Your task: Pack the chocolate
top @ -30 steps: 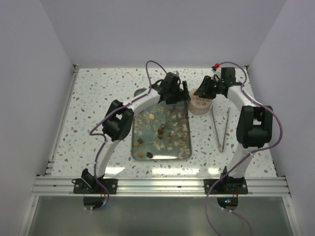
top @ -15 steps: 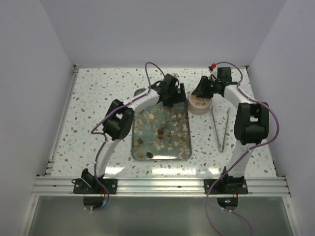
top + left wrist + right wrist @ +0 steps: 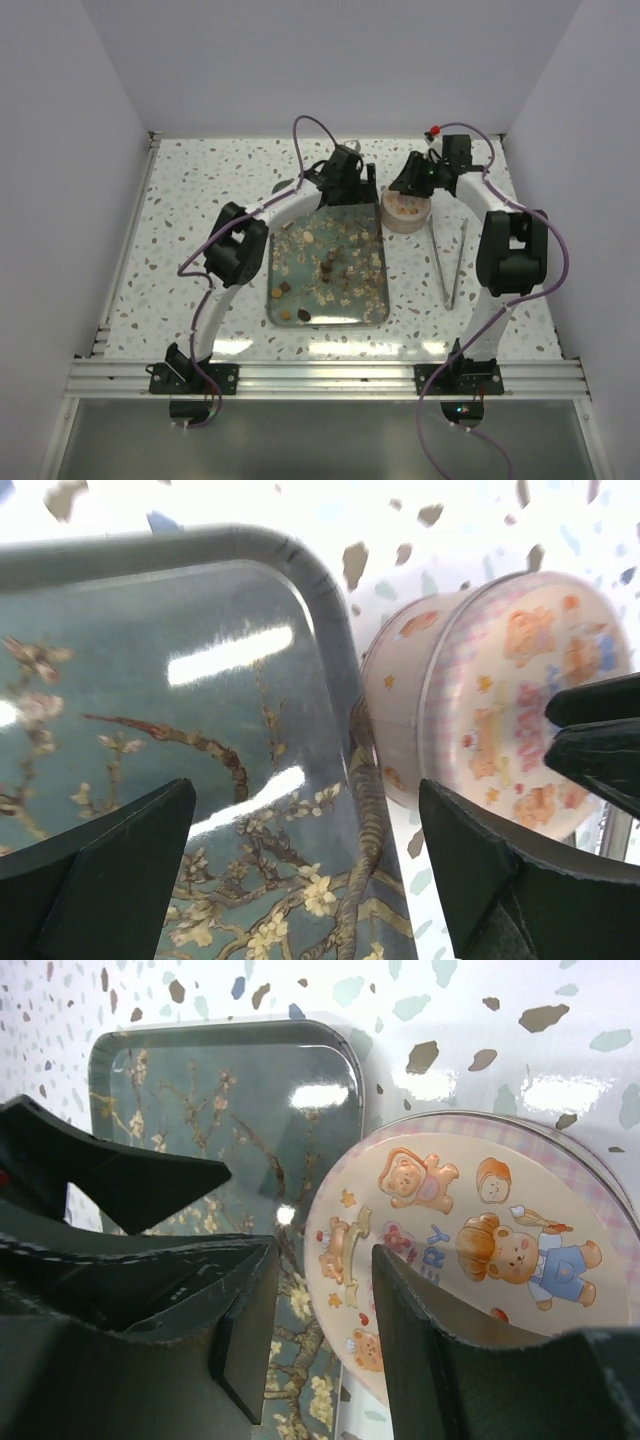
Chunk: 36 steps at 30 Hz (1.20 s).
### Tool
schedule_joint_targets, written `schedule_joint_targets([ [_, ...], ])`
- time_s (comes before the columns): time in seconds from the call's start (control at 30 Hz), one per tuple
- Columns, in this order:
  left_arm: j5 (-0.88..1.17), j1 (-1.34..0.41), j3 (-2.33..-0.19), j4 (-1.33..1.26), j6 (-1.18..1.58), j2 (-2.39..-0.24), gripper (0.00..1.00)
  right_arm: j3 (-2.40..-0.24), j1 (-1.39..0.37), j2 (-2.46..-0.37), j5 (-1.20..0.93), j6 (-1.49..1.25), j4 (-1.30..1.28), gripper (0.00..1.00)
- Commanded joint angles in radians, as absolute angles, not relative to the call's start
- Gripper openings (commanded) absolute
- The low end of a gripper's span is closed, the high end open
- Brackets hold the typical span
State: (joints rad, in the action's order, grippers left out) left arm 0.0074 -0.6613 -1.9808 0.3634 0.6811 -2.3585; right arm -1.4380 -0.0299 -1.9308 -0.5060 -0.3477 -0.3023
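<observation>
Chocolate: the small dark brown and tan chocolate pieces (image 3: 328, 266) lie scattered over the middle and near half of the tray, among the printed pale blossoms (image 3: 345, 292). None is seen in the tin.
Tray: the grey-blue rectangular tray with a blossom-branch print (image 3: 322, 580) lies between the arms, its far right corner just beside the tin.
Tin: the round cream tin with a teddy-bear lid (image 3: 470, 1230) stands on the speckled table (image 3: 200, 200), lid on.
Left gripper: the left gripper (image 3: 305, 810) is spread wide and empty, held over the tray's far right corner, with the tin just to its right.
Right gripper: the right gripper (image 3: 320, 1290) is held over the tray-side edge of the lid, jaws parted with nothing pinched. Contact cannot be told.
Step judged: the tin is to be opened before any packing.
Method: the tin's wall should be steadied low by one gripper while the lid's rim is taken by the other and lifted straight up, so that the tin is not pushed against the tray.
Tongs: the silver metal tongs (image 3: 450, 262) lie untouched to the right.
</observation>
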Motion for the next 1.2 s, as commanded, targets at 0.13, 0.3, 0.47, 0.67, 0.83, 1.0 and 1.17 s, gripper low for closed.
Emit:
schedule_joint_targets([
  [0.13, -0.129, -0.643, -1.936, 0.224, 0.497, -2.056, 1.00, -1.534, -0.034, -1.729, -0.468, -0.339, -0.317, 0.59],
  [0.3, -0.163, -0.597, -1.788, 0.210, 0.443, -1.886, 1.00, -1.542, -0.035, -1.643, -0.391, -0.275, -0.438, 0.62],
  [0.47, -0.213, -0.453, -1.533, 0.228, 0.454, -1.643, 1.00, -1.410, -0.028, -1.513, -0.255, -0.209, -0.499, 0.65],
  [0.67, -0.324, -0.348, -1.307, 0.349, 0.379, -1.398, 1.00, -1.258, -0.003, -1.372, -0.074, -0.193, -0.546, 0.66],
  [0.83, -0.302, -0.318, -1.255, 0.422, 0.399, -1.264, 1.00, -1.259, -0.003, -1.250, 0.018, -0.181, -0.564, 0.69],
  [1.0, -0.313, -0.318, -1.264, 0.476, 0.428, -1.178, 1.00, -1.304, -0.002, -1.215, 0.064, -0.173, -0.591, 0.70],
  [1.17, -0.364, -0.318, -1.290, 0.495, 0.419, -1.146, 1.00, -1.292, -0.003, -1.207, 0.041, -0.204, -0.580, 0.70],
])
